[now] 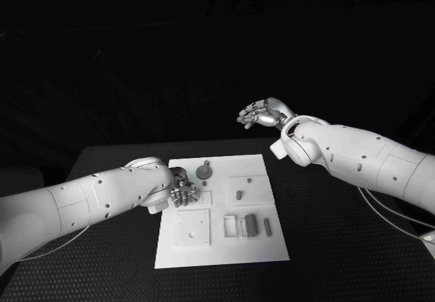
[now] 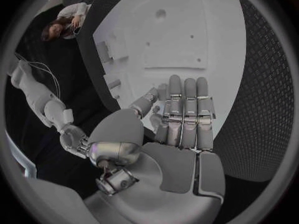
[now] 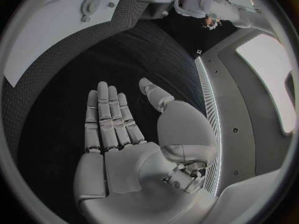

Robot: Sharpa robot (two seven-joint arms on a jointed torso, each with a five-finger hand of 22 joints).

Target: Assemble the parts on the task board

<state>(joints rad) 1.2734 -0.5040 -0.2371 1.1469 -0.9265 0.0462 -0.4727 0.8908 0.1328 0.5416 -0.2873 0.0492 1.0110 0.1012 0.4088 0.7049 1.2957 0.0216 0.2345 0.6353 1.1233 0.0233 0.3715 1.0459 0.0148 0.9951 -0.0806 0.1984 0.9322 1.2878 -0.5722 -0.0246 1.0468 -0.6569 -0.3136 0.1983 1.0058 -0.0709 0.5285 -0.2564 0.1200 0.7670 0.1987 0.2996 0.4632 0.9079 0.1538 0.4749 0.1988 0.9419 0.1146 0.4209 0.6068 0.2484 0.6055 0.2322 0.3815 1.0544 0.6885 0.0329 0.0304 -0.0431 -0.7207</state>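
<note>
1. Left hand point(image 1: 181, 192) hung low over the left edge of the board point(image 1: 258, 242), just beside the gear point(image 1: 204, 171). In the wrist view three fingers point(image 2: 185, 109) lay straight and together, index bent to meet the thumb, palm bare: it most likely pinched a small part.
2. Right hand point(image 1: 261, 114) was raised well beyond the board's far edge, over dark table. Wrist view showed it flat and spread, fingers point(image 3: 109, 117) extended, nothing in it.
3. Parts: the gear stood at the board's far left; a small peg point(image 1: 239, 195) sat on the square plate to its right; several blocks point(image 1: 248, 224) lay in the near row. All were on the board, one small one most likely gripped by the left hand.
4. Judged step: left hand taking a small part near the gear, most likely already closed on it. Which one I could not tell; the hand hid what lay under it.
5. To do it well: spread the fingers before descent, come down square over the part, pinch it on opposite sides, lift straight so neighbours were not knocked.
6. Right hand ought to stay clear until needed.
</note>
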